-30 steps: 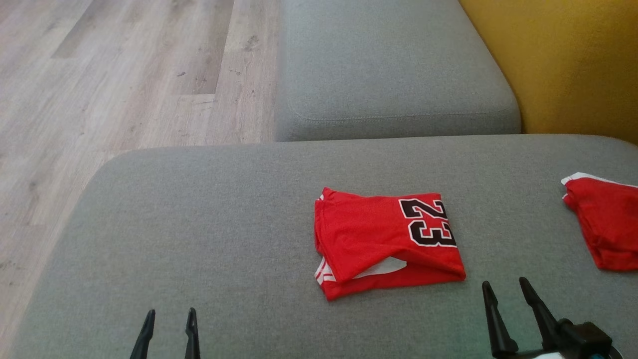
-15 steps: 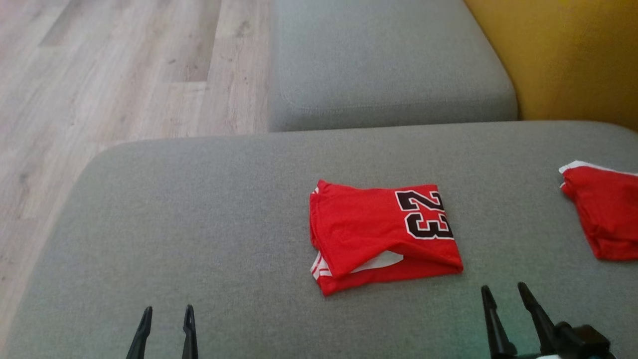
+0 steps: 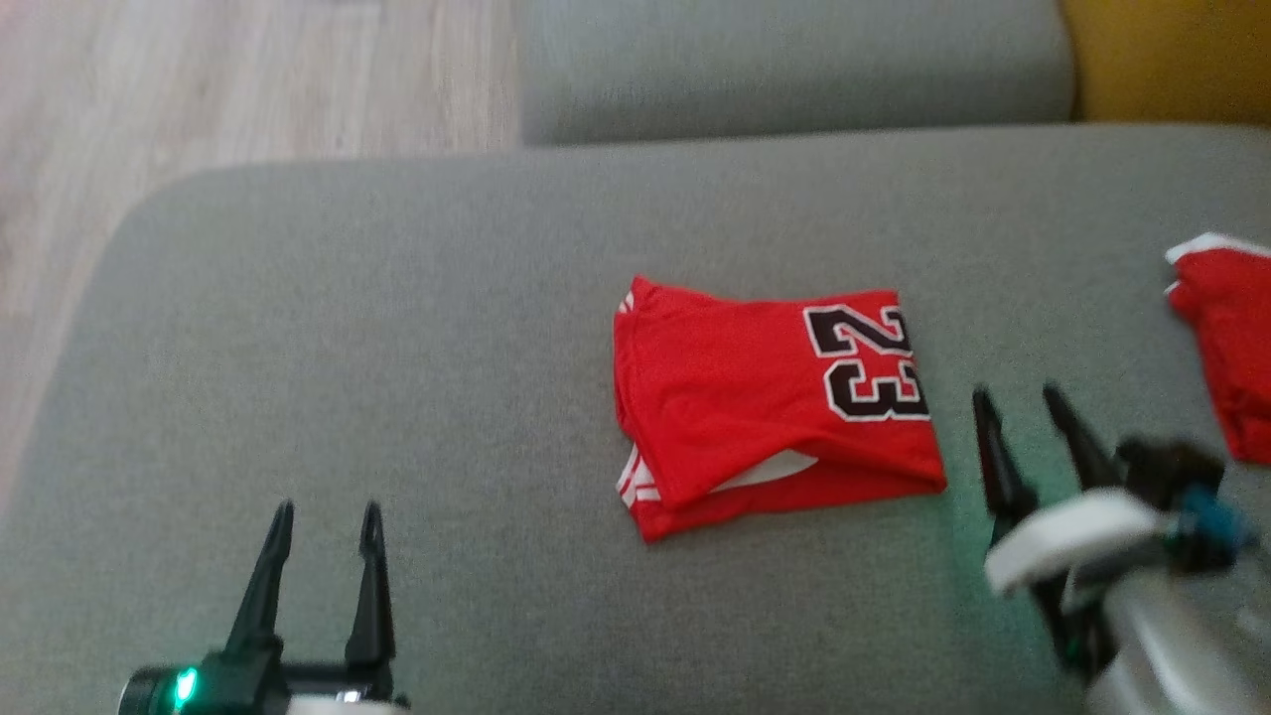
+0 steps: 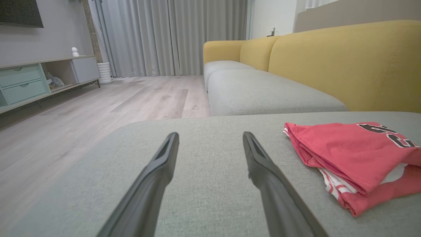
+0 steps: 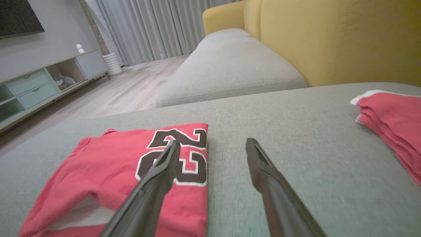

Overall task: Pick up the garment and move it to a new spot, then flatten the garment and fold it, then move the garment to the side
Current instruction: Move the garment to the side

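The garment (image 3: 765, 397) is a red jersey with a black "23", folded into a rough square in the middle of the grey cushion (image 3: 397, 328). In the left wrist view the garment (image 4: 345, 158) lies to the right of my fingers. The right wrist view has the garment (image 5: 121, 171) low on the left. My left gripper (image 3: 320, 521) hovers open at the lower left, well clear of the jersey. Just beside the jersey's right edge, my right gripper (image 3: 1023, 405) stands open with nothing between its fingers.
A second red garment (image 3: 1226, 348) lies at the cushion's right edge. Another grey seat cushion (image 3: 784, 70) adjoins at the back, with the yellow backrest (image 3: 1172, 60) to the right. Wooden floor (image 3: 199, 89) lies beyond the cushion's left and far-left edges.
The head camera has tilted down, shifting the whole view. Both grippers have come further up into the view, the right one now level with the jersey's right edge.
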Tool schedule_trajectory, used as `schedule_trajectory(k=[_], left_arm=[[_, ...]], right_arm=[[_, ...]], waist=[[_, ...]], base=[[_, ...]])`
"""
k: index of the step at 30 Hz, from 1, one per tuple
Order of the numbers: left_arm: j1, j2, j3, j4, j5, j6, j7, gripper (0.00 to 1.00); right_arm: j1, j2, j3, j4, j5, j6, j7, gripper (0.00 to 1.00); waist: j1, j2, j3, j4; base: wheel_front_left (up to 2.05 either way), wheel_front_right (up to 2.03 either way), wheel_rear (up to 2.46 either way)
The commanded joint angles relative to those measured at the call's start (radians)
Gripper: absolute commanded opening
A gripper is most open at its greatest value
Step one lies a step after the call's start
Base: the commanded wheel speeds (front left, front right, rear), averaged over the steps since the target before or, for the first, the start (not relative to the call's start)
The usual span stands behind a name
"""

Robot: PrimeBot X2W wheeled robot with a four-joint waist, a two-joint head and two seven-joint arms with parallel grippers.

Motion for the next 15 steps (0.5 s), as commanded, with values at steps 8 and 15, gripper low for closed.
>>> schedule_trajectory(k=[8,15], left_arm=[[-0.131,-0.006,-0.024,-0.042,0.013,-0.001,-0.008,1.0],[-0.16,-0.006,-0.05,-0.032,-0.006,0.016,-0.008,1.0]], right_arm=[[-0.279,-0.057,0.057,0.187,0.102,0.007,0.183,1.0],[-0.315,-0.055,0.206,0.234,0.243,0.007,0.299,0.25]], waist=[[-0.0002,0.0,0.124,0.033],[-0.0002,0.0,0.162,0.05]], base=[[0.0,0.0,0.0],[0.0,0.0,0.0]])
